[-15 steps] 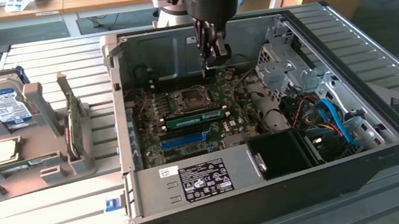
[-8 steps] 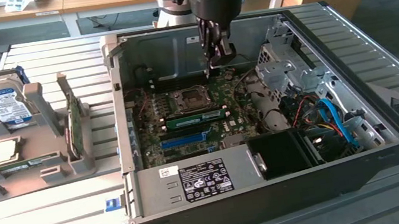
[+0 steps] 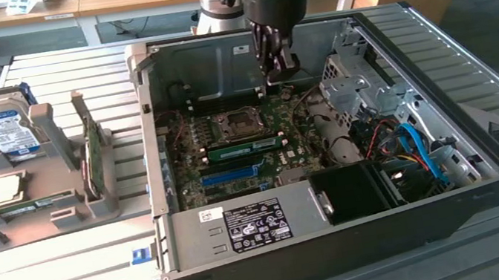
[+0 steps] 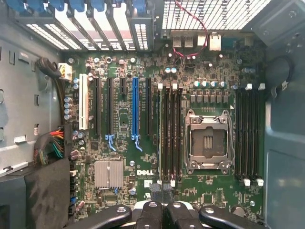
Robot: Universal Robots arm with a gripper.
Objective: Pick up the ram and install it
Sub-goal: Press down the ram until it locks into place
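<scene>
The gripper (image 3: 280, 67) is seen hanging inside the open computer case (image 3: 251, 275), over the far edge of the motherboard (image 3: 185, 148). Its fingers (image 4: 151, 214) are pressed together, and nothing is caught between them. The ram (image 3: 243, 149) is found standing in a slot just near of the processor socket (image 3: 232, 122), apart from the gripper. On the exterior view's left, a rack (image 3: 42, 218) is loaded with a hard drive (image 3: 2, 130) and a green card (image 3: 93, 161).

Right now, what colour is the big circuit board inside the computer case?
The board is green; the wrist view shows it best.
</scene>
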